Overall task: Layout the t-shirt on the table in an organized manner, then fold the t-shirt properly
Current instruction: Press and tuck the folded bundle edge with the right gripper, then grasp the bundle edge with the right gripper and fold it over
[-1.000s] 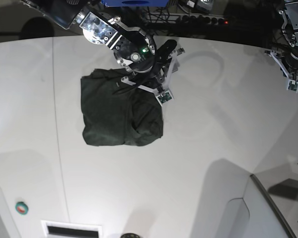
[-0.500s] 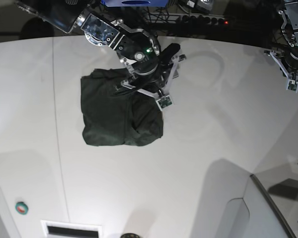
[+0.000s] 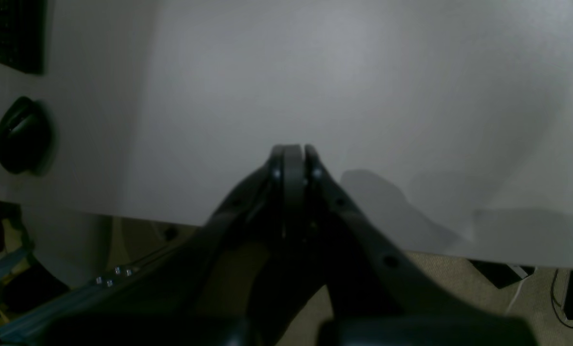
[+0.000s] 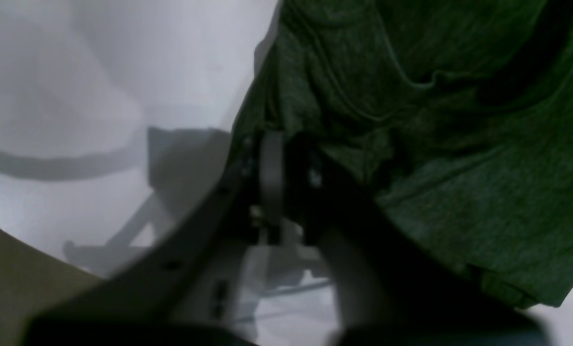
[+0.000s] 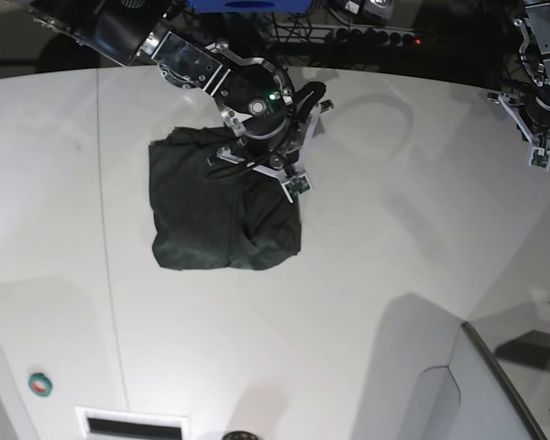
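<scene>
Base view: the plain dark green, wrinkly cotton t-shirt [image 5: 222,213] lies bunched into a rough square on the large glossy white bench [image 5: 367,275], left of centre and toward the far side. The right gripper [image 5: 257,158] is above the shirt's far right corner, its dark arm reaching in from the top left. Wide bare bench surrounds the shirt on the near side and to the right; a thin dark seam line [image 5: 105,247] runs just left of the shirt. The left gripper [image 5: 538,137] hangs over the far right edge of the bench, well apart from the shirt. A small green round knob [image 5: 39,385] and a white slotted panel [image 5: 133,424] sit at the near left edge; the panel is cut off by the frame.

Left wrist view: the left gripper [image 3: 293,150] is clenched, its dark jaws pressed together with nothing between them, above bare white bench whose edge crosses below. A dark rounded object [image 3: 19,134] at left is too dim to identify.

Right wrist view: the right gripper [image 4: 286,139] is closing above the shirt's edge, where green cloth meets white bench. The fingertips are dark against shadowed fabric and hard to make out; the shirt runs off the frame at right.
</scene>
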Controlling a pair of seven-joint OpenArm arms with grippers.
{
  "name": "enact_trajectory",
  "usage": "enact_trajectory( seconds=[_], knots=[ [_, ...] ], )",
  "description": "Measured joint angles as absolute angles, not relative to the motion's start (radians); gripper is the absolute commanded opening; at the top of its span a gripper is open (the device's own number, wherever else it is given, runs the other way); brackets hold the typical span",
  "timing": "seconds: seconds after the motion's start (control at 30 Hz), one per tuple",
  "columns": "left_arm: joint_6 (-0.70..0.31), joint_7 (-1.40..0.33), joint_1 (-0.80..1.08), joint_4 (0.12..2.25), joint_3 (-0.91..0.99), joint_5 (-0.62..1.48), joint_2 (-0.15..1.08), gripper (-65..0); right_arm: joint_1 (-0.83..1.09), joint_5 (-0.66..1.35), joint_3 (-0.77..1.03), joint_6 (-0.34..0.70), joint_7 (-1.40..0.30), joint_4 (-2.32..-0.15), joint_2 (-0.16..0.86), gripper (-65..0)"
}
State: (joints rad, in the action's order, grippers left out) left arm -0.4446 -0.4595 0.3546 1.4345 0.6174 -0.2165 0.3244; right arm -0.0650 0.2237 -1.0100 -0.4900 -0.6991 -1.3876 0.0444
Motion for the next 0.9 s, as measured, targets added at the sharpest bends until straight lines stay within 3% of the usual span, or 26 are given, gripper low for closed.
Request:
enact_trajectory(
  seconds=[0.43, 0.7, 0.77, 0.9],
  knots=[
    [-0.445, -0.459, 0.355, 1.435, 0.617, -0.216, 0.324, -65.0, -0.02, 0.22, -1.012, -0.489, -0.76, -1.554, 0.082, -64.4],
    [-0.445, -0.459, 0.354, 1.428, 0.617, -0.216, 0.324, -65.0, -0.005, 0.227, -1.047, -0.489, -0.76, -1.529, 0.09, -63.9],
    [-0.444, -0.459, 0.353, 1.411, 0.617, -0.216, 0.325, -65.0, -0.006, 0.224, -1.042, -0.489, -0.755, -1.513, 0.083, -59.4],
    [-0.445, -0.46, 0.355, 1.376, 0.617, -0.22, 0.324, -65.0, -0.014, 0.227, -1.042, -0.489, -0.756, -1.505, 0.083, -42.0]
  ],
)
